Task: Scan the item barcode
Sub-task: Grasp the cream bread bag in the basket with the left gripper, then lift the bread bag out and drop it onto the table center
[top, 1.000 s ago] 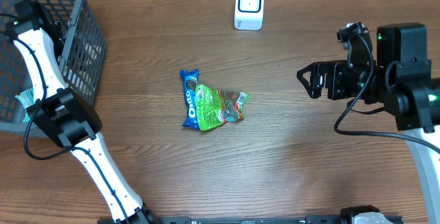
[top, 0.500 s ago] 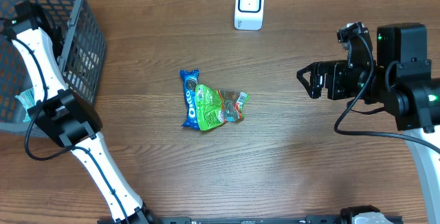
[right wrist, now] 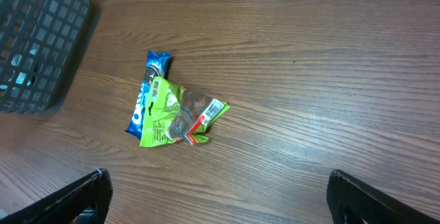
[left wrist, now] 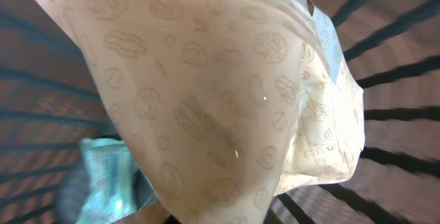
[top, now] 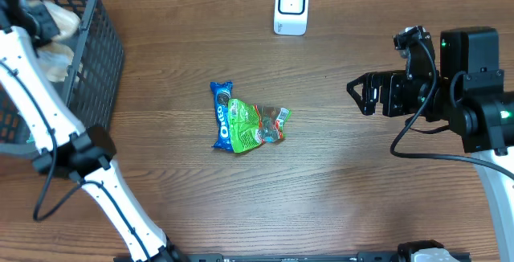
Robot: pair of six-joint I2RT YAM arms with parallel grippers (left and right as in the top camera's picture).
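Clamping a beige packet (left wrist: 206,93) inside the basket (top: 96,61), the left hand (top: 32,13) has the scanner (top: 291,7) at 3 o'clock; the right hand (top: 359,93) is spread wide, empty.

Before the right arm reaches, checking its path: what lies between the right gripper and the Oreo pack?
Overhead view: bare table, then the green snack packet overlapping the Oreo pack.

One each: basket (top: 104,53), scanner (top: 291,7), Oreo pack (top: 221,113), green pouch (top: 245,125), beige bag (left wrist: 206,93), perhaps teal packet (left wrist: 103,176)
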